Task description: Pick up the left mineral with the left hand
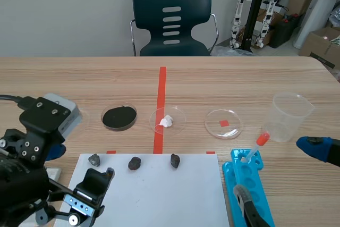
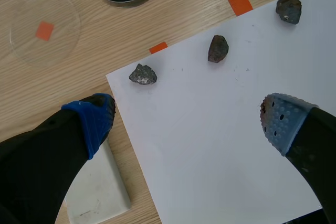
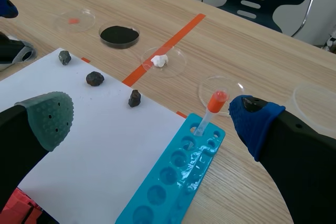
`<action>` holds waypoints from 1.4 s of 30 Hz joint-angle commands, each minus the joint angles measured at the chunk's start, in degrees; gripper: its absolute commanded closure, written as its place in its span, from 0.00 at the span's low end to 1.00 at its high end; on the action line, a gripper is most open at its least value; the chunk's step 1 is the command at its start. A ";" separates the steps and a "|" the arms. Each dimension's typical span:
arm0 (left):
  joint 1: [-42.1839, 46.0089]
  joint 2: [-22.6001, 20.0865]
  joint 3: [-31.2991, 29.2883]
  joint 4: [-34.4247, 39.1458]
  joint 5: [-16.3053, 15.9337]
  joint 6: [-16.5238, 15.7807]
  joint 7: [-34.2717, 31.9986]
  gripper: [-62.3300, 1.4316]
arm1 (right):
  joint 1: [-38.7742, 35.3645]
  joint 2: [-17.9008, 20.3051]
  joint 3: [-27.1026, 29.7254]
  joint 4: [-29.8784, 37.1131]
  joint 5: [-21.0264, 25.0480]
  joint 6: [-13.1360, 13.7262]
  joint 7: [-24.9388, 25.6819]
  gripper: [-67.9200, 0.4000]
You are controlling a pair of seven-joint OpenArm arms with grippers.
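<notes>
I see my left end effector (image 2: 186,121) spread wide, gripping nothing. The left mineral (image 2: 143,74) sits ahead of it on the corner of the white paper (image 2: 210,156), apart from both pads.

I see a speckled grey left mineral (image 2: 143,74) on white paper (image 2: 210,140), a turquoise well tray (image 3: 168,174), pale wood-grain counter (image 1: 79,78).
</notes>
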 commanded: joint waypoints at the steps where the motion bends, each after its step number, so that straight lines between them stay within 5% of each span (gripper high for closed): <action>1: -1.70 1.55 -0.11 -0.42 0.15 0.31 1.14 0.07 | 0.02 0.31 0.33 0.61 0.46 -0.17 0.83 0.08; 19: -21.53 11.02 0.35 -15.74 0.07 4.83 25.57 0.07 | 0.02 0.31 0.33 0.61 0.46 -0.17 0.85 0.08; 33: -30.93 12.63 7.43 -24.11 -2.54 11.74 31.12 0.07 | 0.02 0.31 0.33 0.61 0.46 -0.17 0.85 0.08; 42: -34.95 15.39 7.72 -31.67 -2.56 11.85 31.54 0.07 | 0.02 0.31 0.33 0.61 0.46 -0.17 0.85 0.08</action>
